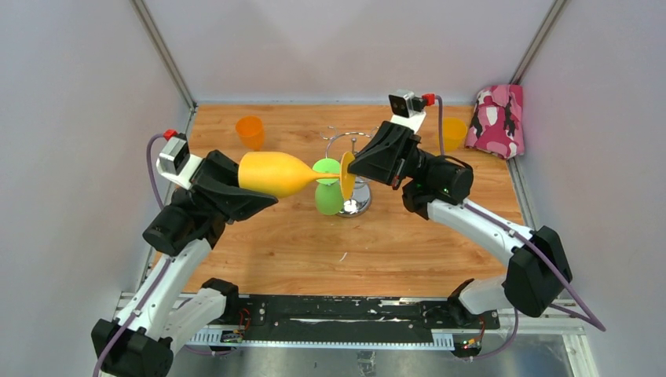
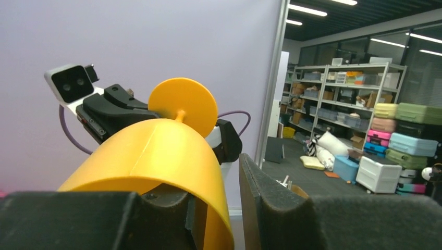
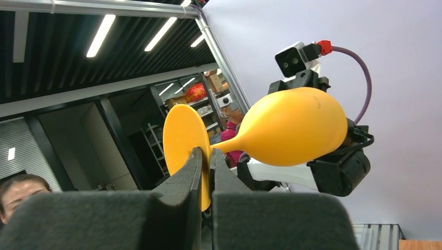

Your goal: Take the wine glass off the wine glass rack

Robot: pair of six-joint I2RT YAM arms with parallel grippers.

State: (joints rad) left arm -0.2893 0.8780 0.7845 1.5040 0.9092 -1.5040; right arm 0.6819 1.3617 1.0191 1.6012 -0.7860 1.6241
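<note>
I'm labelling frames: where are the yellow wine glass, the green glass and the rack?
yellow wine glass [image 1: 275, 173], top view, its bowl.
green glass [image 1: 328, 201], top view, its bowl.
wine glass rack [image 1: 361, 196], top view, its chrome base.

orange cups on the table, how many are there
2: one orange cup at back left, the other orange cup at back right beside the pink cloth. More may be hidden.

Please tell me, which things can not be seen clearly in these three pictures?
- Top view: the wine glass rack is partly hidden by the yellow wine glass and the right gripper.
- Top view: how the green wine glass hangs is covered too.
- Left wrist view: whether the left gripper presses the bowl wall is unclear; the near finger hides the contact.
</note>
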